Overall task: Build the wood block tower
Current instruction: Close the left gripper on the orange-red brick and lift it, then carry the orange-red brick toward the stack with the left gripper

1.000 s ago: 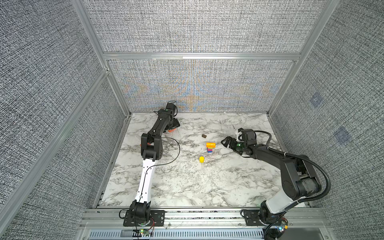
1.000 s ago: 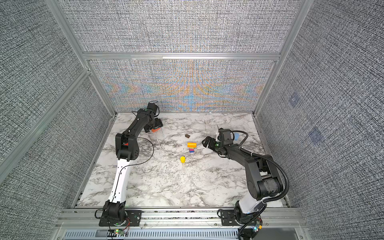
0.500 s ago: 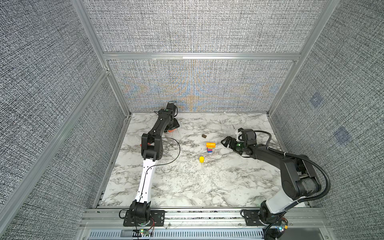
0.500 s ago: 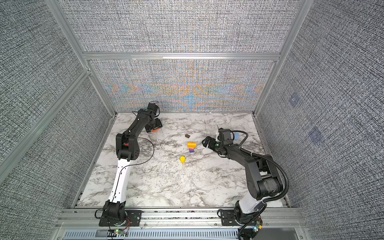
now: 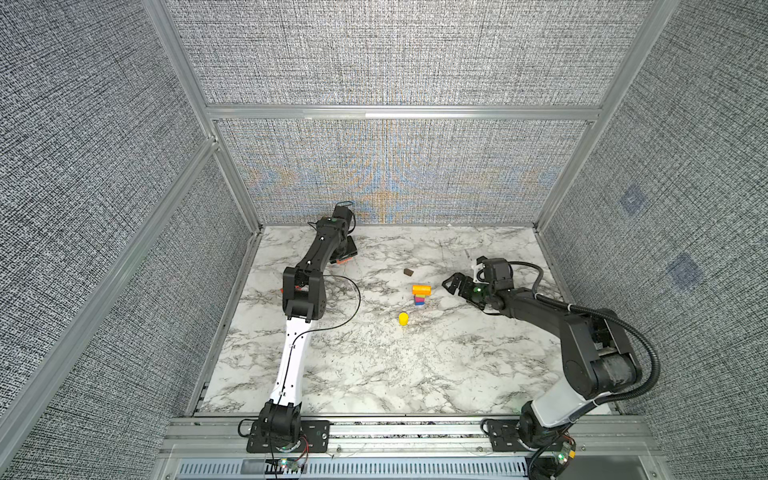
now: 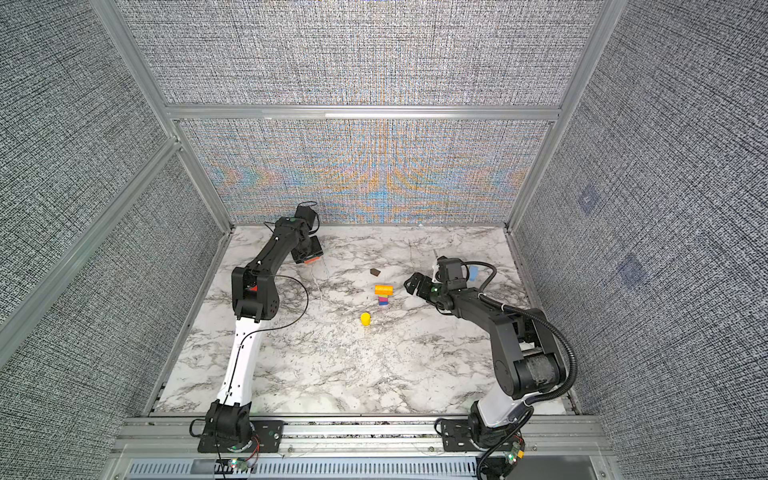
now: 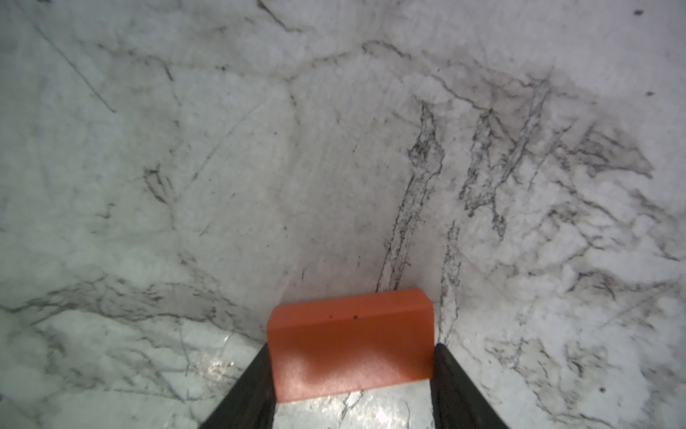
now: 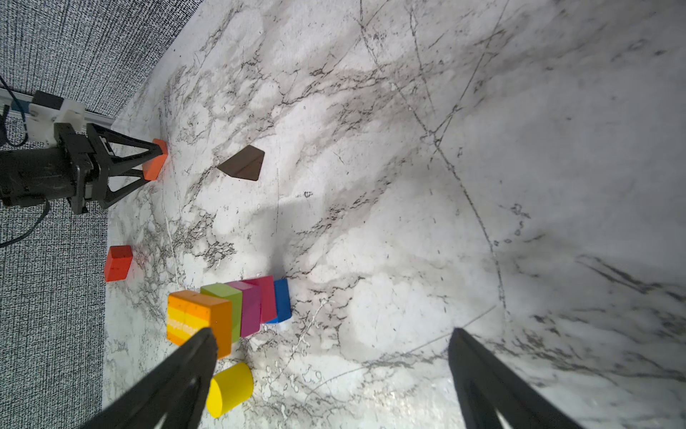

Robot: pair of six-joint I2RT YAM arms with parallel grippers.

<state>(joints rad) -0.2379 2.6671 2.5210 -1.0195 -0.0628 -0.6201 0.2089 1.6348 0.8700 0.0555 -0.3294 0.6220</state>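
Over the last second neither arm shifts visibly in the top views, and the blocks lie as they did. The left gripper (image 7: 350,347), low at the far left of the marble table (image 7: 222,148), has both fingers closed against the ends of an orange-red slab (image 7: 349,327). The right gripper (image 8: 332,330) gapes wide and empty just right of the tower (image 5: 420,294), which stands mid-table with a yellow cylinder (image 8: 230,388) just nearer, a dark brown block (image 8: 243,165) just beyond and a red cube (image 8: 118,263) by the left wall.

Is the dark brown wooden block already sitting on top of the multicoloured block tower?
No, the dark brown wooden block lies alone on the marble table, apart from the tower.
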